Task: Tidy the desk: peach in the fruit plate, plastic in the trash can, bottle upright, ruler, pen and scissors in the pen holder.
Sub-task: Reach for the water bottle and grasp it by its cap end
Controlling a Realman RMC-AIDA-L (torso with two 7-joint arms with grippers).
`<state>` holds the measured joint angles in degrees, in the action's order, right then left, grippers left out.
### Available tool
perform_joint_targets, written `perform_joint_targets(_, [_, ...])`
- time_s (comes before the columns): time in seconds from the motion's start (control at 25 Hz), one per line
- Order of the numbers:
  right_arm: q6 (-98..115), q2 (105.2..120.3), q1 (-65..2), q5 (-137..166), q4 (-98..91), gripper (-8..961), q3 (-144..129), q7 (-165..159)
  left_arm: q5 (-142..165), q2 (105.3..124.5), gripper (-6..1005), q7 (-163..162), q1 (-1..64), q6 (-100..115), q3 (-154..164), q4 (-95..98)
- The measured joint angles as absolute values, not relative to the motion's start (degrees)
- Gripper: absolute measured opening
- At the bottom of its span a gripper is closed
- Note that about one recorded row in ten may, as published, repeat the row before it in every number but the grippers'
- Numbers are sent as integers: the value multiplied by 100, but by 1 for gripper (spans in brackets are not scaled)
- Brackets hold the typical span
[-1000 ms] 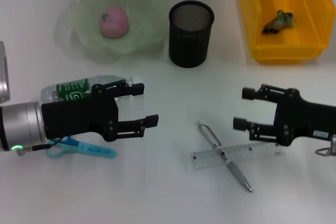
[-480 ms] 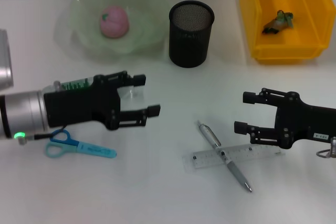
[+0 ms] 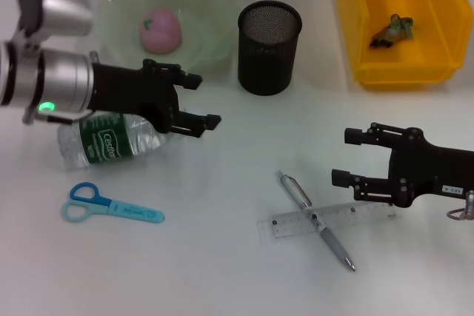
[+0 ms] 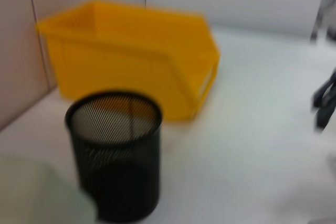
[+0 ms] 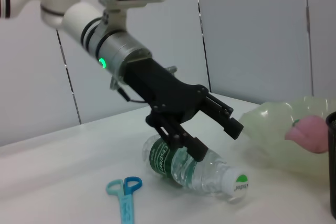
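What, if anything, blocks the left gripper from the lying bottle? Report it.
Nothing visible. The left gripper, jaws open, hangs just above the clear plastic water bottle with the green label, which lies on its side on the white desk; only open air separates them.

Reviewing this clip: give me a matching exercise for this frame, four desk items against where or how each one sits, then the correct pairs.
Items:
1. peach
2. bottle
3. pen
4. scissors

Places or states:
A. lying across the ruler
B. in the fruit plate
C. flat on the desk, nearer the robot than the bottle
D. lying on its side under the open left gripper

Pairs: 1-B, 2-D, 3-A, 4-C
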<state>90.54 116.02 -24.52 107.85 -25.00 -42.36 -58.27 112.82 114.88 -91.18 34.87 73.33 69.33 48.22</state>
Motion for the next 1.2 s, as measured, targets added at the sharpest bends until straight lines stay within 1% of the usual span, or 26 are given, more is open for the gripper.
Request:
perform_joint_targets(0.08, [9052, 11602, -2454, 10818, -2504, 772, -4227, -5827, 12112, 11571, 813, -9512, 3720, 7310, 6841, 4985])
perform_joint_targets(0.24, [9051, 11602, -2466, 10865, -2507, 772, -4205, -5827, 13594, 11799, 810, -10078, 4184, 7354, 6721, 5077])
perform_joint_targets(0.36, [9050, 11601, -2466, 10868, -2513, 772, -4203, -5827, 14047, 11866, 805, -10242, 4336, 7322, 6817, 5107])
perform_joint_targets(1.2, [9054, 11603, -2431, 10873, -2513, 771, -4201, -5836, 14108, 11882, 771, -10253, 4394, 6560, 7432, 4686])
